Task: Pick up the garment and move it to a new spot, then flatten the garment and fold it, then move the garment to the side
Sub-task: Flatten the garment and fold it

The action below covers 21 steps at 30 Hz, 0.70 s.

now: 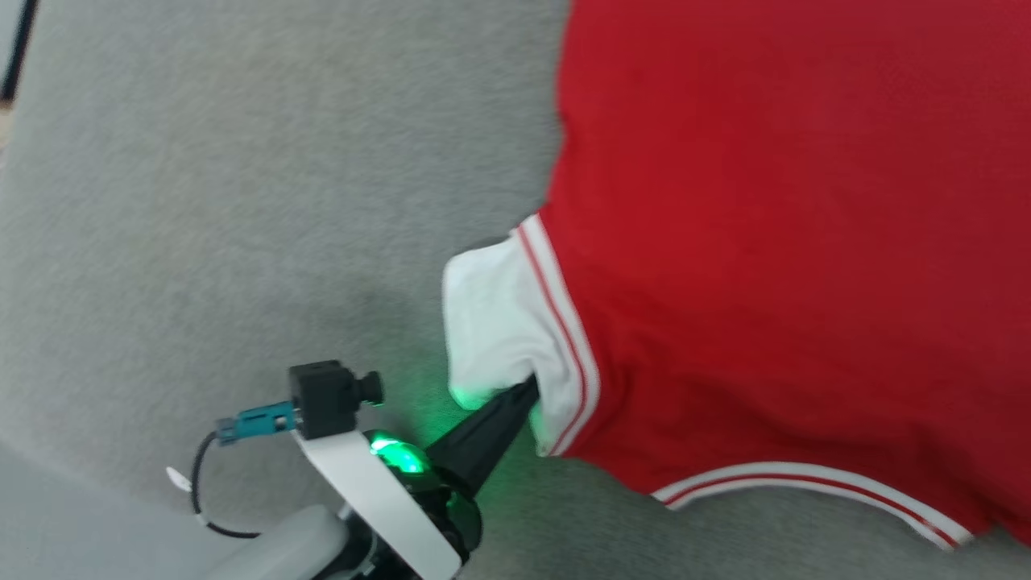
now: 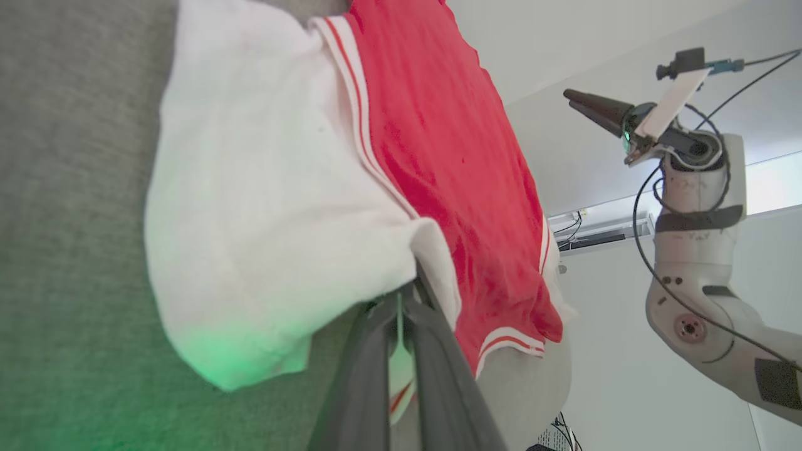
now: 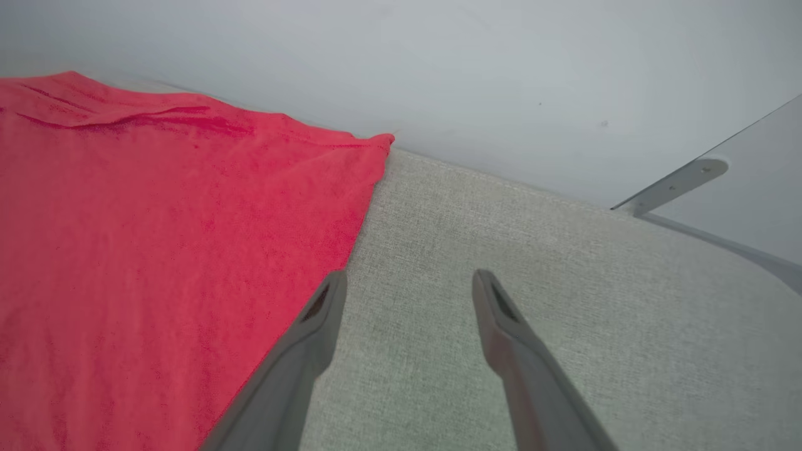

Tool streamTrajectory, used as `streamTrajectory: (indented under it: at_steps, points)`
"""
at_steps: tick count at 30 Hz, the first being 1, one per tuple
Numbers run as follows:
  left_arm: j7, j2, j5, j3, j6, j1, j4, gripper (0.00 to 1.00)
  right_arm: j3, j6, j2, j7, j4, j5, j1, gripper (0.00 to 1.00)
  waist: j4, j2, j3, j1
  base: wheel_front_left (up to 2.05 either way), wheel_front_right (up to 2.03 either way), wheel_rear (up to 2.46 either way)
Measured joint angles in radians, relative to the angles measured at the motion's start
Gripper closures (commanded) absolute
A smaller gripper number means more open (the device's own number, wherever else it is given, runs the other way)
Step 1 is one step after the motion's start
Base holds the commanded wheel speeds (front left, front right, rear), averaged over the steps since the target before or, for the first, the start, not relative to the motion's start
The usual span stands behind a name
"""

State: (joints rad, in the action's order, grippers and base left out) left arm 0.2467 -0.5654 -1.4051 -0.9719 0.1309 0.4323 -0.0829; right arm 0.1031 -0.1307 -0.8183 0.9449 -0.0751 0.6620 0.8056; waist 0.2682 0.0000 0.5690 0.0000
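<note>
We see the garment point(image 1: 765, 242), a red shirt, spread flat on a grey fabric surface point(image 1: 201, 201) and taking up the right half of the head view. One white sleeve point(image 1: 495, 314) sticks out from its side, loosely bunched, and joins the red body along a white-and-red striped trim point(image 1: 564, 322). A similar striped band point(image 1: 805, 475) runs along the shirt's near edge. The left gripper point(image 1: 527, 391) reaches up from the bottom of the head view. Its two dark fingers are pressed together on the lower edge of the sleeve, just beside the striped trim. In the left wrist view we see a thin fold of white cloth pinched between those fingers, with the rest of the sleeve ballooning out above them. A green light point(image 1: 395, 455) glows on the left wrist and tints the sleeve and the surface nearby. In its own wrist view, the right gripper point(image 3: 408, 279) has its fingers spread well apart with nothing between them. Bare grey surface lies beneath them, and one fingertip point(image 3: 332, 288) sits at the shirt's red edge. It does not touch the cloth. A pale wall point(image 3: 438, 62) rises behind the surface.
</note>
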Motion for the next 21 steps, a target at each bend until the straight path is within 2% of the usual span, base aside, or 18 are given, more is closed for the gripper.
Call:
streamTrajectory:
  at_steps: [3,9,16,21]
  points:
    - [0.002,0.014,0.001,-0.037,0.0,0.027,-0.001,1.0,-0.077,0.0,-0.004,0.051,-0.111,-0.067,0.154,0.0,0.05,0.0,0.03,0.0,0.0,0.0,0.0]
    - [0.01,0.017,-0.004,-0.059,0.0,0.061,-0.034,1.0,-0.164,0.0,0.001,0.129,-0.331,-0.2,0.398,0.0,0.14,0.0,0.079,0.0001,0.0,0.0,0.0]
    - [0.013,0.019,-0.001,-0.059,0.0,0.077,-0.118,1.0,-0.165,0.0,0.028,0.211,-0.521,-0.28,0.513,0.0,0.212,0.0,0.119,0.0,0.0,0.0,0.0]
    - [0.014,0.019,0.015,-0.045,0.0,0.077,-0.15,1.0,-0.164,0.0,0.03,0.236,-0.572,-0.301,0.546,0.0,0.228,0.0,0.135,0.0001,0.0,0.0,0.0]
